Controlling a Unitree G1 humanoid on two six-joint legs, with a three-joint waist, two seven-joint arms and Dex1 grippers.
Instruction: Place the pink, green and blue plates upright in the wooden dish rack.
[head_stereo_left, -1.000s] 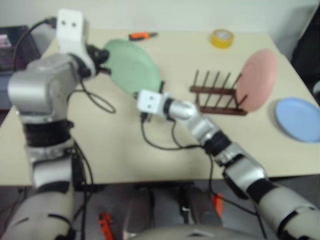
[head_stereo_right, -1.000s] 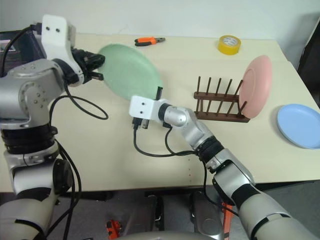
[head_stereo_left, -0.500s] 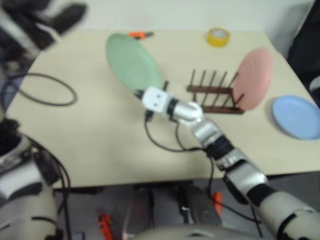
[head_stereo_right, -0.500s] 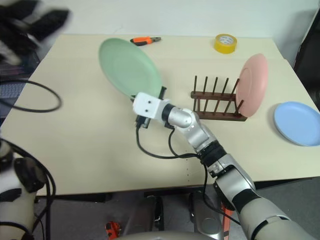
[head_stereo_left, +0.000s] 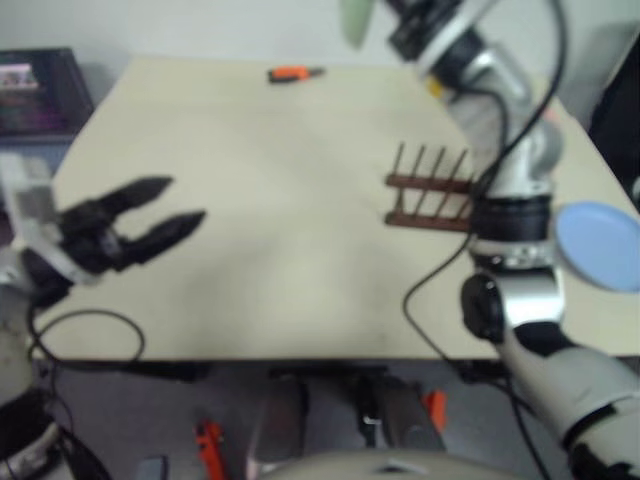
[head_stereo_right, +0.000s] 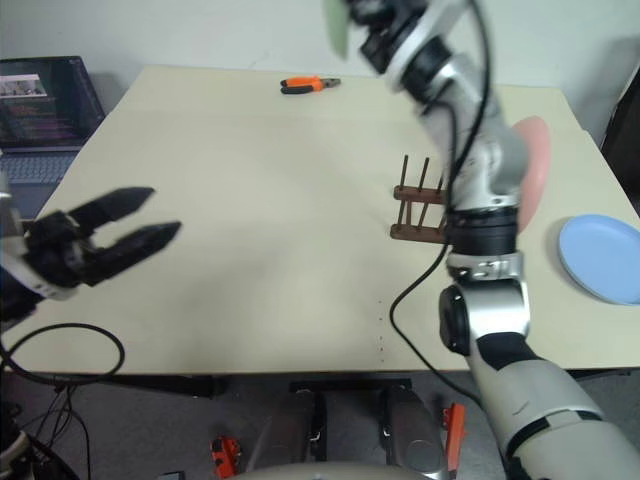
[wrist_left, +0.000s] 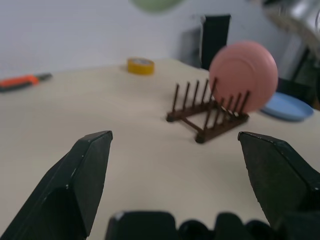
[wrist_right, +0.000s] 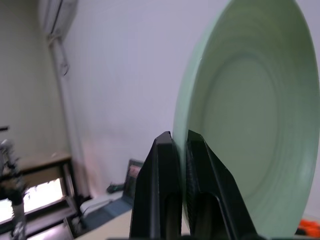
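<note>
Right tool (wrist_right: 181, 145) pinches the green plate (wrist_right: 250, 125) by its rim, lifted high above the counter (head_stereo_right: 270, 200). Left tool (head_stereo_right: 130, 225) spread wide, empty, at the counter's near-left edge. Pink plate (wrist_left: 243, 76) upright in the wooden dish rack (wrist_left: 207, 112), apparently the end slot. Blue plate (head_stereo_right: 602, 258) flat beside it.

Three plates, one rack, two small extras on the table

One green plate (wrist_right: 250, 115) is pinched at its rim in the right claw (wrist_right: 181, 145); beyond the spread left claw (wrist_left: 175, 145), one pink plate stands upright in one wooden dish rack (wrist_left: 207, 112) and one blue plate lies beside it. Farther off: one yellow tape roll (wrist_left: 140, 65), one orange-handled pliers (head_stereo_right: 309, 85). One laptop (head_stereo_right: 40, 115).
</note>
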